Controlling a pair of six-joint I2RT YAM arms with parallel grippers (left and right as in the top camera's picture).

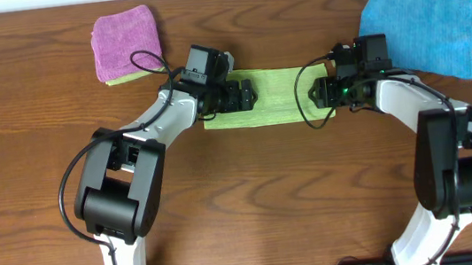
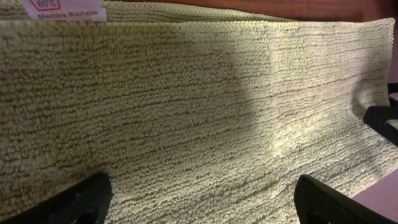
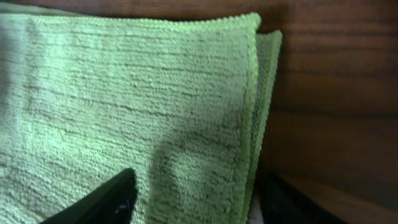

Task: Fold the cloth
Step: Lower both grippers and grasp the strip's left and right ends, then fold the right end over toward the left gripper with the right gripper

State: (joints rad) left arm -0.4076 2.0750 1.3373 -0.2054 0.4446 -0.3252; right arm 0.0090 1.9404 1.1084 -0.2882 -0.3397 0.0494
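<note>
1 wooden table (image 1: 269, 191) fills my overhead view. 2 arms reach across it from the near edge, the left arm (image 1: 127, 189) and the right arm (image 1: 453, 161), and both bend inward toward the middle.

The blue cloth (image 1: 424, 22) lies spread flat at the far right corner, well apart from the work. The cloth (image 1: 276, 97) sits at the middle of the table, folded into a long strip running left to right, with 1 gripper at each end. On my right wrist view I count 2 layers at its right edge, the top one set slightly in from the lower. The pink cloth (image 1: 126, 42) lies folded at the far left, with a green edge showing under it.

The left gripper (image 1: 245, 96) is over the strip's left end, jaws spread wide and holding nothing, its fingers (image 2: 74, 202) low over the terry. The right gripper (image 1: 316, 95) straddles the right edge, jaws apart and not clamped: 1 of its fingers (image 3: 112, 199) is over the cloth, the other over bare wood.

The tag (image 2: 62, 9) shows at the far edge on my left wrist view.
</note>
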